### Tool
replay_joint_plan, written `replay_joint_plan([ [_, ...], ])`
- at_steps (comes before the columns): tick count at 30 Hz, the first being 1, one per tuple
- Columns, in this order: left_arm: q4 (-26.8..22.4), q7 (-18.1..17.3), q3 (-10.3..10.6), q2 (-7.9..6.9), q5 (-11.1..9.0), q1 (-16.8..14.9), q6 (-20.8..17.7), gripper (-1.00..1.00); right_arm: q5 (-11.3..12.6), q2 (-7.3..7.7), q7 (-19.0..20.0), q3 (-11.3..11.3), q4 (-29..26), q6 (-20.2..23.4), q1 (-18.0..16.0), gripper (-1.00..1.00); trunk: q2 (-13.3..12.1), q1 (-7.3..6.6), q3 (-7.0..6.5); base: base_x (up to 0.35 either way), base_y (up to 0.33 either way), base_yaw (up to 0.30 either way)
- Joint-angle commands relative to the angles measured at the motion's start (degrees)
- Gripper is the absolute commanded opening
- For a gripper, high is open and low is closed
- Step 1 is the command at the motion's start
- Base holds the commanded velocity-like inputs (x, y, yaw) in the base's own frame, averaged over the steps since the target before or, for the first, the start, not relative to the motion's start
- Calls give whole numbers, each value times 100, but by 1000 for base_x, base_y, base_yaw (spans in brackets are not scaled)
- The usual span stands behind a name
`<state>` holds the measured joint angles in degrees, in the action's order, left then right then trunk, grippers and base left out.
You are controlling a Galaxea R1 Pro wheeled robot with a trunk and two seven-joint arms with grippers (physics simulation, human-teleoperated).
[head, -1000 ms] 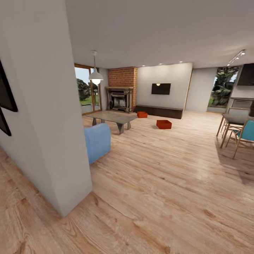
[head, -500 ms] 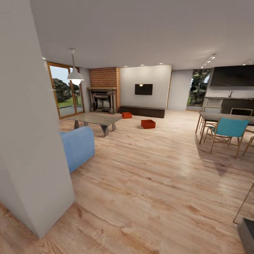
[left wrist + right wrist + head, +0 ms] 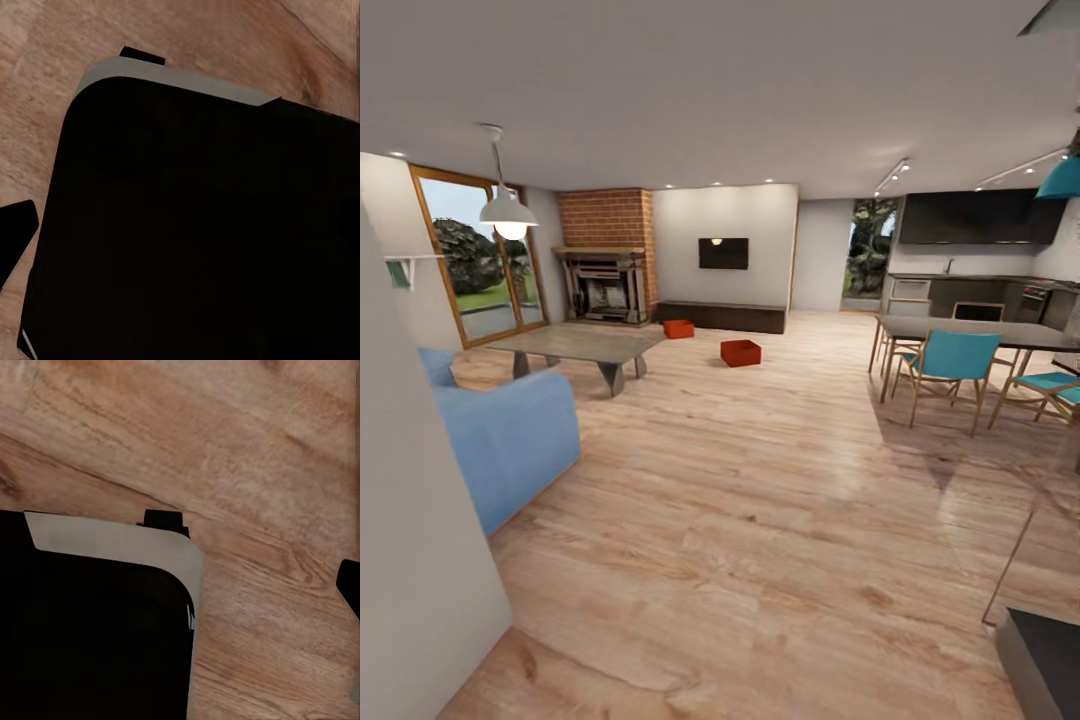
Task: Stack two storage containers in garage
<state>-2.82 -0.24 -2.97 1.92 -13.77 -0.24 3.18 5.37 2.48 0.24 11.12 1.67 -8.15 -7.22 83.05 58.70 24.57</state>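
Observation:
Two orange-red storage containers stand on the living room's light wood floor, far ahead in the head view. One container (image 3: 678, 329) sits just in front of the long dark bench (image 3: 725, 317); the other container (image 3: 741, 352) lies nearer and a little to the right. Both grippers are far from them. In the left wrist view a dark fingertip (image 3: 15, 232) of my left gripper (image 3: 180, 232) pokes in at the frame's edge beside the robot's black base (image 3: 202, 225). My right gripper (image 3: 180, 585) shows one fingertip (image 3: 349, 585) at the edge; nothing is held.
A grey wall corner (image 3: 410, 540) stands close on the left, with a blue sofa (image 3: 510, 440) and a low coffee table (image 3: 575, 347) beyond it. A dining table with teal chairs (image 3: 950, 362) is on the right. A dark object (image 3: 1050, 660) sits at the lower right.
The whole head view has swung right and forward past the wall corner. The containers stay put on the floor; the dining area and kitchen now show more.

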Motion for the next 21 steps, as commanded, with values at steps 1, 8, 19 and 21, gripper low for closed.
replay_joint_plan([
  [1, 2, -2, -28, 2, -12, -2, 16, 100, 55, -1, 3, 48, 16, -35, -8, 100, 3, 3, 6, 321, 0, -73],
  [8, 6, -2, -28, -3, -34, -2, 16, 100, 45, 0, -22, 56, 17, -41, -8, 100, 3, 3, 6, 321, 0, -20],
  [19, 8, -2, -28, 1, -32, -2, 16, 100, 13, 8, -65, 91, 15, -81, -8, 100, 3, 3, 6, 321, 0, -1],
  [21, 9, -2, -28, 1, -31, -2, 16, 100, 5, 18, -66, 107, 16, -55, -8, 100, 3, 3, 6, 321, 0, 0],
])
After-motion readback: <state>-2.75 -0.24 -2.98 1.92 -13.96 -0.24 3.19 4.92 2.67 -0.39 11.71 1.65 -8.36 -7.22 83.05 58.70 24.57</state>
